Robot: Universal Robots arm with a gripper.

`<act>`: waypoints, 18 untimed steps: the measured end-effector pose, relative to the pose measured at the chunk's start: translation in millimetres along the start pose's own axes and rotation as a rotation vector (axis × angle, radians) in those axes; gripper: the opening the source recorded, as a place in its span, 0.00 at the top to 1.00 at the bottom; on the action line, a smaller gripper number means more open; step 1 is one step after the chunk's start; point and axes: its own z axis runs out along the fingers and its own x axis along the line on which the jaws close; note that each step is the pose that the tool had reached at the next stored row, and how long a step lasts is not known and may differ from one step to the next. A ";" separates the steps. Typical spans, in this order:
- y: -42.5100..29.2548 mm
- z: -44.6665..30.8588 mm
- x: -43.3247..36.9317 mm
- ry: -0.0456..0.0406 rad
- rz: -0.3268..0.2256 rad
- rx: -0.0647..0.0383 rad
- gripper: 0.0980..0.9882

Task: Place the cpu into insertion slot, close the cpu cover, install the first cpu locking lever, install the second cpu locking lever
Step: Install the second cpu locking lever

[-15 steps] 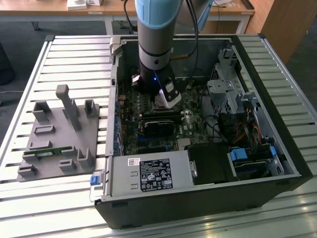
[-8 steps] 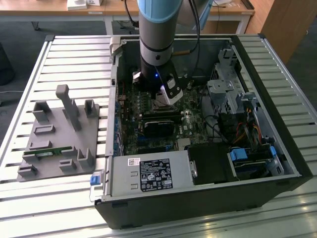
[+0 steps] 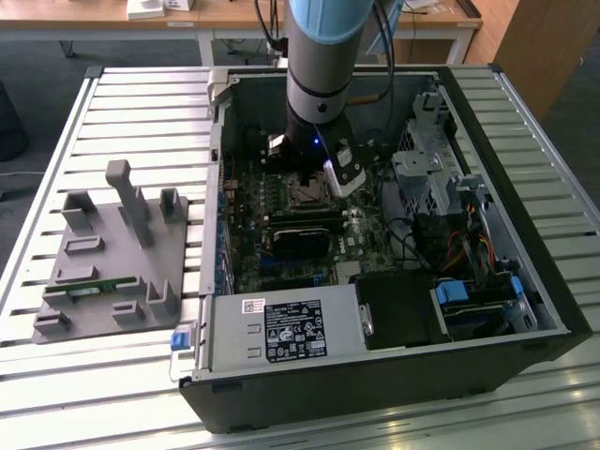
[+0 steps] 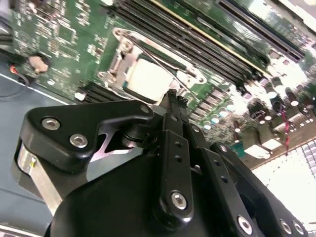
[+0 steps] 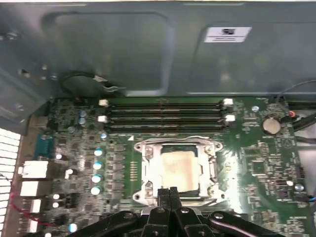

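Sitting on the slatted table [image 3: 122, 94] is the open computer case [image 3: 525, 309]; the green board [image 5: 247, 163] lies inside; the cpu cover [image 5: 148, 165] is shut over the cpu [image 5: 175, 170] in its insertion slot [image 5: 174, 146]; the gripper [image 5: 169, 193] hangs at the cover's edge, fingers pressed together, holding nothing.

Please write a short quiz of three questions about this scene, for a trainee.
1. True or false: the cpu shows through the window of the cpu cover.
2. The gripper is: A) wide open, B) shut, near the cover's edge, C) holding a black card.
3. Fill in: the grey fixture plate lies outside the computer case, on the exterior view's ____.

Key: 1 true; 2 B; 3 left.
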 end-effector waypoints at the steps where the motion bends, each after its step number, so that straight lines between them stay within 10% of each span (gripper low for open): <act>1: -0.5 -0.2 -1.8 0.0014 0.001 0.000 0.99; 18: -21.1 7.2 2.1 0.0014 0.004 0.000 0.99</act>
